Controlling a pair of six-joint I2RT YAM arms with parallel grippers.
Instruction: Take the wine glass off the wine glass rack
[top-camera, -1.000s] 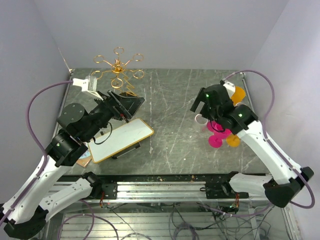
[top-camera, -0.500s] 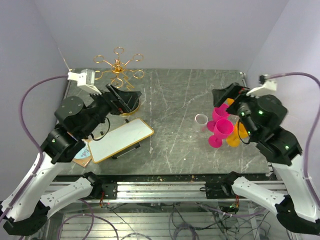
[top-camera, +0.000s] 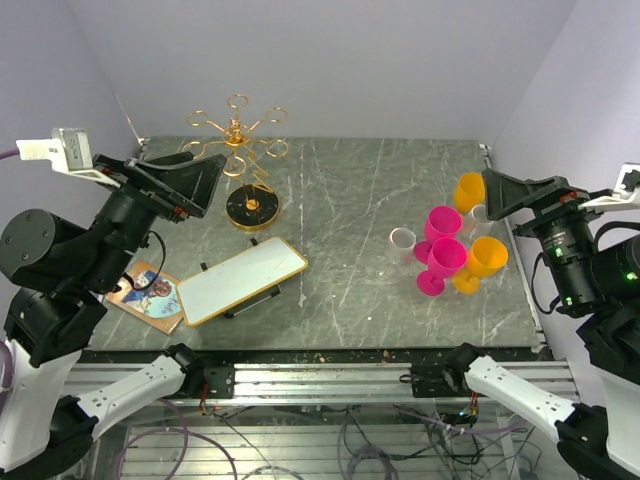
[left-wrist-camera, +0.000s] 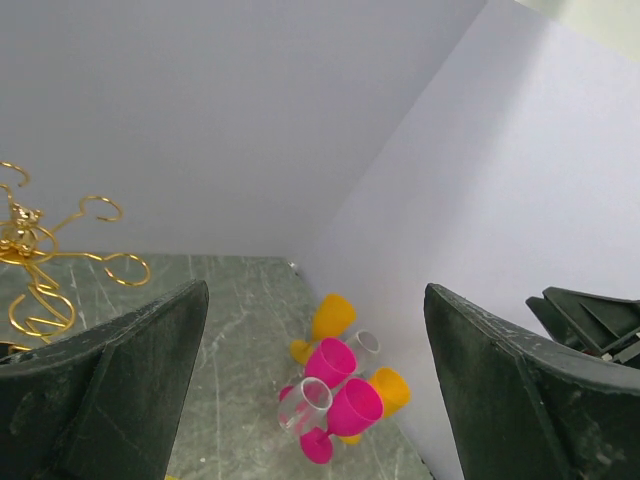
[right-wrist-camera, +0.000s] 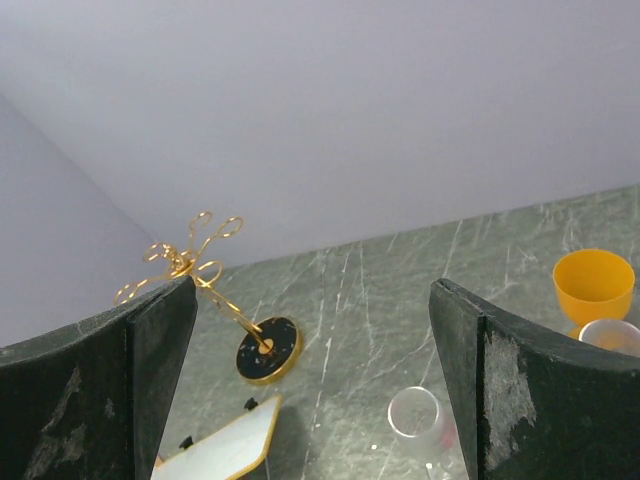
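The wine glass rack (top-camera: 237, 133) stands at the back left on its round black base (top-camera: 251, 208), and its gold ring loops are empty. Several wine glasses, pink (top-camera: 447, 257), orange (top-camera: 470, 190) and clear (top-camera: 402, 238), stand grouped on the right of the table. My left gripper (top-camera: 212, 187) is raised in front of and left of the rack, open and holding nothing. My right gripper (top-camera: 490, 195) hovers open at the right edge, beside the glasses. The left wrist view looks between its fingers (left-wrist-camera: 110, 390) at the glasses (left-wrist-camera: 340, 390). The right wrist view shows the rack (right-wrist-camera: 185, 255).
A white board with a gold rim (top-camera: 243, 279) lies in front of the rack, with a picture card (top-camera: 148, 293) to its left. Plain walls close in the table at the back and on both sides. The arms' rail runs along the near edge.
Both arms have pulled back and risen: the left away from the rack's base, the right off the group of glasses toward the right edge. Both grippers stayed open.
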